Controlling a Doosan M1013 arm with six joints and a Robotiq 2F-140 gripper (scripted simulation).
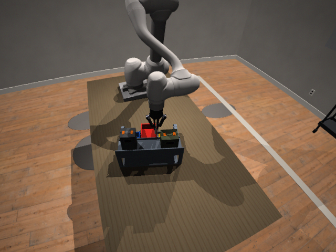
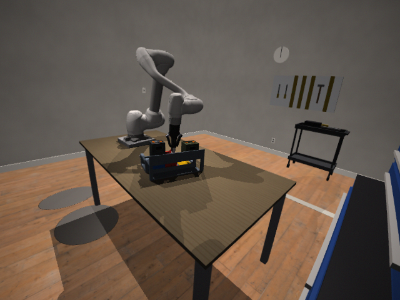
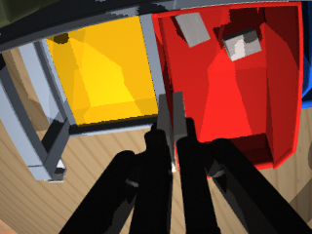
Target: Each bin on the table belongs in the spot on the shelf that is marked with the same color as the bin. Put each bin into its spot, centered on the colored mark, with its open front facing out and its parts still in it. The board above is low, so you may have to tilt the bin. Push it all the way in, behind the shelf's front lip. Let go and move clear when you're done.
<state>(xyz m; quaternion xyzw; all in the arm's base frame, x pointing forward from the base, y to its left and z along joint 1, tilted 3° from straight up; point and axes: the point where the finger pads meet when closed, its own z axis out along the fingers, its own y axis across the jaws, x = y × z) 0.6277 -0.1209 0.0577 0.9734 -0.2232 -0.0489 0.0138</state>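
The red bin [image 1: 147, 130] [image 3: 229, 97] sits at the open side of the dark grey shelf [image 1: 149, 158] [image 2: 174, 157] [image 3: 147, 54], the side that faces the arm's base. Two grey parts [image 3: 192, 28] [image 3: 239, 44] lie in it. My gripper [image 1: 156, 129] [image 2: 172, 149] [image 3: 173, 107] points down and is shut on the red bin's thin side wall, next to the shelf's post. A yellow mark lies inside the shelf bay beside it. A blue bin [image 1: 137, 134] [image 3: 307, 73] shows on the red bin's other side, mostly hidden.
A dark grey box [image 1: 128, 138] and an olive box [image 1: 169, 137] stand on the shelf's top board at either end. The arm's base [image 1: 133, 92] is at the table's far end. A black cart [image 2: 318, 142] stands by the wall.
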